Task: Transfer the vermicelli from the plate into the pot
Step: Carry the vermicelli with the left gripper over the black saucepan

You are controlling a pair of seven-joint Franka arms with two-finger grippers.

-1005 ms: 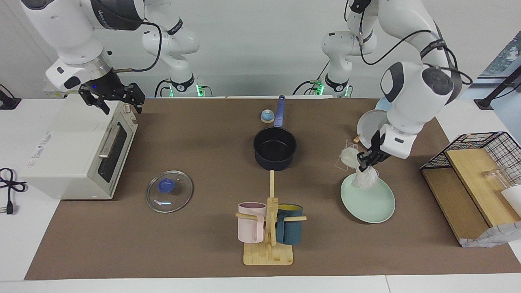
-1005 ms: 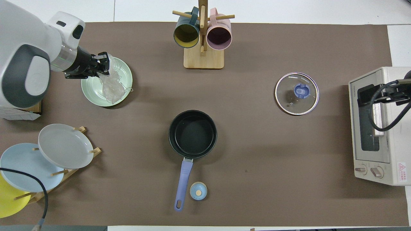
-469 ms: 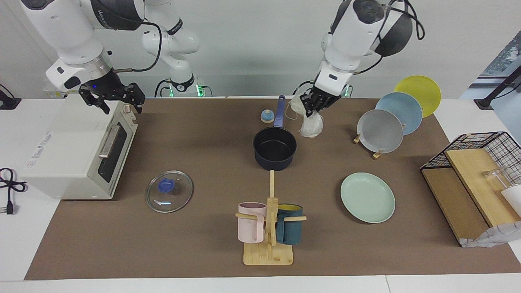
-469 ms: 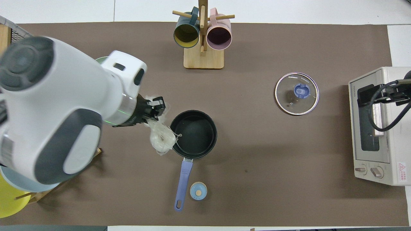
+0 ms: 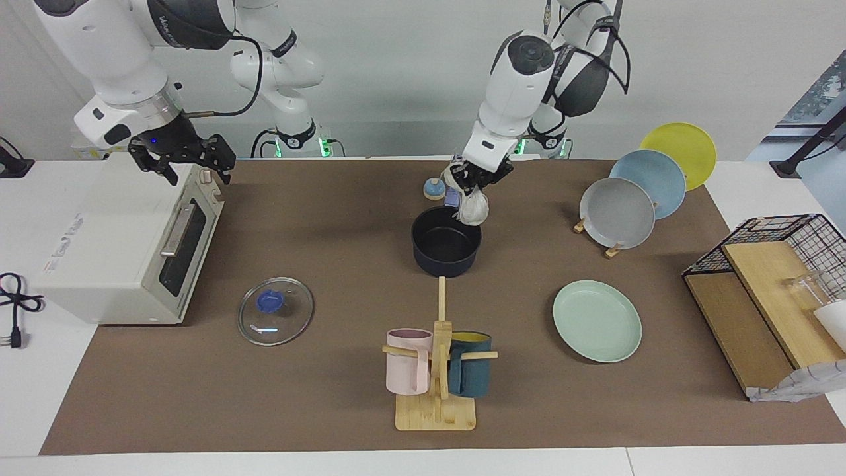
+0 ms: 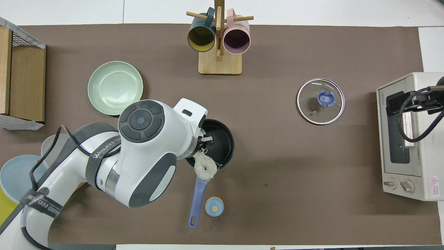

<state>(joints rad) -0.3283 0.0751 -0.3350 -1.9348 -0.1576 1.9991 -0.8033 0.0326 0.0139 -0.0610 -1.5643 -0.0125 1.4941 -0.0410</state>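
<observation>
White translucent vermicelli clump (image 5: 472, 209) hangs beneath left gripper (image 5: 474, 180), clenched on it, over navy round pot (image 5: 446, 246).

"WANJEED" on the left arm's (image 6: 104, 144) dark band.

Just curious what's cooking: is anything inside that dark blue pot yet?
The pot shows only its bare black inside. The vermicelli hangs over its rim from the left gripper; the arm hides part of the inside from above.
</observation>
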